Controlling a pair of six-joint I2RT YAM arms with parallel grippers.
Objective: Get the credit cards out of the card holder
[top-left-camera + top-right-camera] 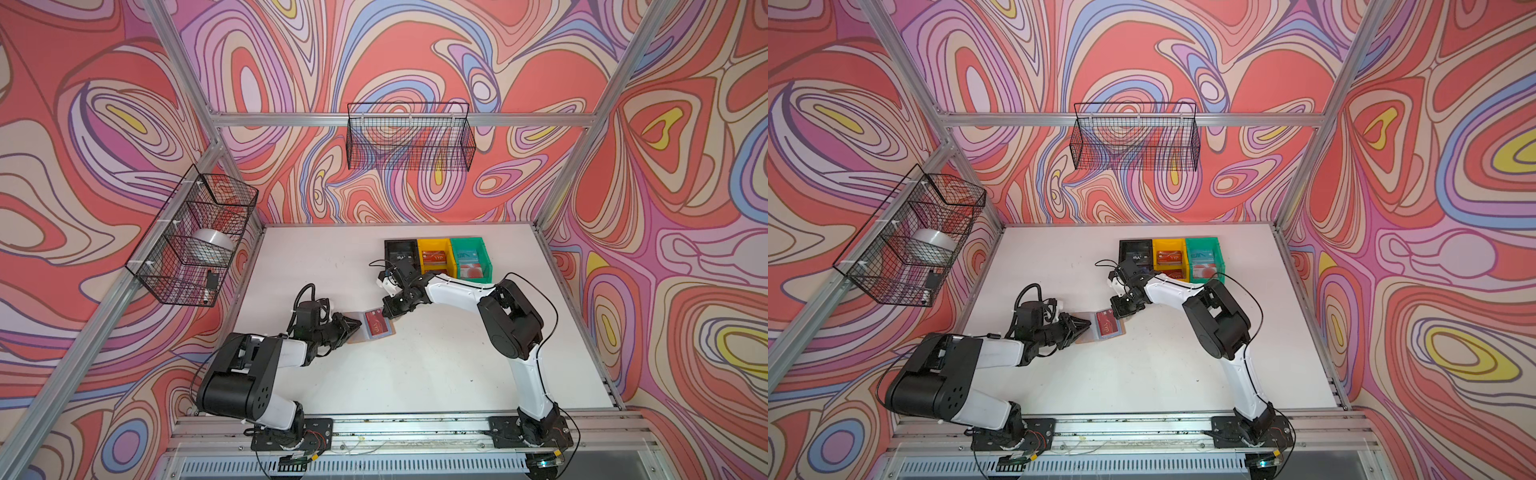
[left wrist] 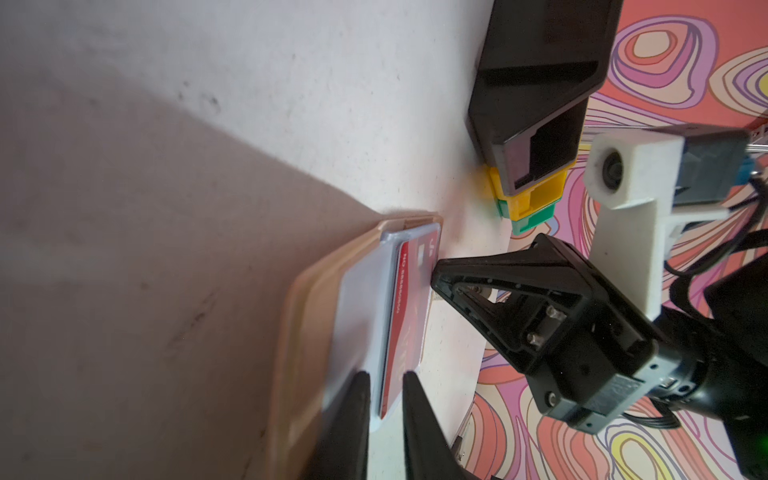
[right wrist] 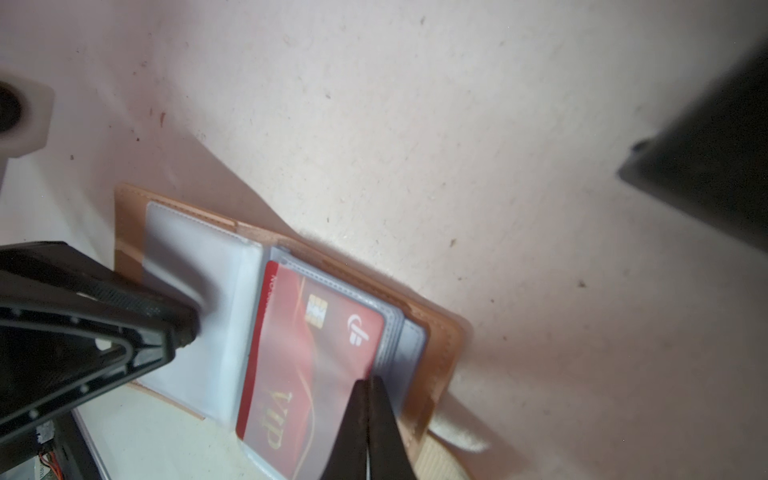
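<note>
One card holder, open; one red card sleeved; three bins. Left fingers narrow, grip unclear; right fingers closed.

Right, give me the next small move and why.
Probably ease the left end effector forward and close on the red VIP plastic card. Its spine-side edge seems to poke out of the clear sleeve of the open tan leather-look card holder, the left fingers stand slightly apart facing it, and the shut right end effector sits at the far edge.
</note>
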